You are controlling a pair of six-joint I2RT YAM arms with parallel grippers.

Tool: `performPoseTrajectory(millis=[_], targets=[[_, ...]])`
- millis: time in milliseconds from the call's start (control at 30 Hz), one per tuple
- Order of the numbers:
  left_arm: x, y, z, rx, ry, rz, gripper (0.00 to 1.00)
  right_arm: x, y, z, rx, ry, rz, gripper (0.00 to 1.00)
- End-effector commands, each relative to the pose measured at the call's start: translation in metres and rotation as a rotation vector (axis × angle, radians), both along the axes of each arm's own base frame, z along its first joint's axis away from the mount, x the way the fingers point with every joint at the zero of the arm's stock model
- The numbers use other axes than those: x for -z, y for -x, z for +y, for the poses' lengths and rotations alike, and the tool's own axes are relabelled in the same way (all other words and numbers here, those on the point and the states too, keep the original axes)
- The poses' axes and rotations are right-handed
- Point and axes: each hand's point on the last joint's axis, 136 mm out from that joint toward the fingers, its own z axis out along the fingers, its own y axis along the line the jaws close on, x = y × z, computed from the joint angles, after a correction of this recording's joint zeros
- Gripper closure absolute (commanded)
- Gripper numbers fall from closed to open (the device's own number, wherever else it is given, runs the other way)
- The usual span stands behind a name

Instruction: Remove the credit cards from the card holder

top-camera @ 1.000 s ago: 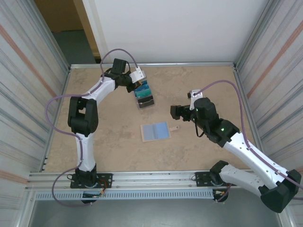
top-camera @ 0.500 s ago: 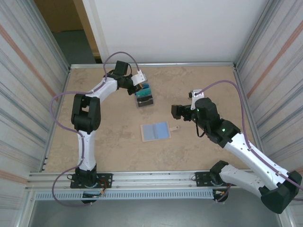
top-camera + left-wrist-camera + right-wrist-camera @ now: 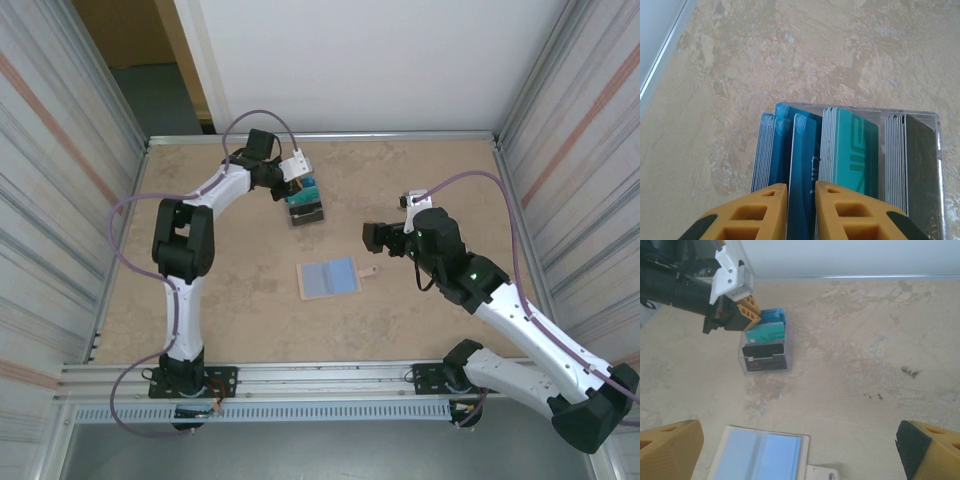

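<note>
**Blue card at the box, holder open and bare**

The left pincer (image 3: 801, 186) is at the far side of the table (image 3: 450, 180), poised over a clear box (image 3: 935, 120) where the cards (image 3: 850, 150) stand on edge in three groups: blue, teal and dark grey. Its jaws are narrow, and a blue card (image 3: 805, 145) rises into the slim gap between them, in line with the blue group. I cannot tell whether the fingers pinch that card or merely flank it. The gap looks wider than a card is thick, so it may be loose. Coming in from above, with the card upright, suits the job. A thin card slips in beside its neighbours only edge-first, and sorting by colour keeps the rows tidy.

The holder (image 3: 330, 277) lies flat near the middle of the table, well apart from the box, opened with its pale-blue lining up and its tab (image 3: 368, 270) pointing toward the right arm. No card shows on the lining in the right wrist view, so the emptying looks done or nearly so.

The right pincer (image 3: 372, 238) hangs just beyond the tab with its jaws wide, holding nothing and touching nothing. From there it could pin or lift the holder if need be, and it stays out of the left arm's path.

The risk now is that the blue card tips or rides up as the left fingers leave it.
</note>
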Motion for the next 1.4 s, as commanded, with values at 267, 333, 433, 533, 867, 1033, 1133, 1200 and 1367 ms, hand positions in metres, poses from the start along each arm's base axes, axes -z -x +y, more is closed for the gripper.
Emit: performPoseTrajectory(millis=[267, 333, 433, 533, 867, 1033, 1133, 1200, 1367], targets=[[-0.102, -0.013, 0.027, -0.253, 0.086, -0.273, 0.76, 0.003, 0.005, -0.024, 0.094, 0.001, -0.002, 0.01], [-0.113, -0.007, 0.033, -0.288, 0.101, -0.286, 0.74, 0.004, 0.006, -0.03, 0.118, 0.0, -0.007, 0.01], [-0.124, 0.005, 0.047, -0.367, 0.119, -0.297, 0.67, 0.003, 0.007, -0.041, 0.164, -0.001, -0.018, 0.01], [-0.13, 0.023, 0.064, -0.466, 0.156, -0.307, 0.57, 0.005, 0.009, -0.061, 0.247, 0.006, -0.025, 0.01], [-0.101, 0.102, 0.14, -0.844, 0.272, -0.306, 0.01, 0.029, 0.006, -0.122, 0.472, 0.1, -0.034, 0.01], [-0.079, 0.136, 0.175, -0.978, 0.284, -0.347, 0.01, 0.049, -0.006, -0.134, 0.507, 0.155, -0.043, 0.01], [-0.062, 0.149, 0.191, -1.016, 0.304, -0.356, 0.01, 0.061, -0.017, -0.142, 0.516, 0.177, -0.045, 0.01], [-0.049, 0.152, 0.199, -1.018, 0.328, -0.37, 0.01, 0.07, -0.025, -0.147, 0.513, 0.188, -0.06, 0.01], [-0.029, 0.147, 0.212, -1.012, 0.386, -0.394, 0.01, 0.077, -0.045, -0.173, 0.551, 0.115, -0.161, 0.01]])
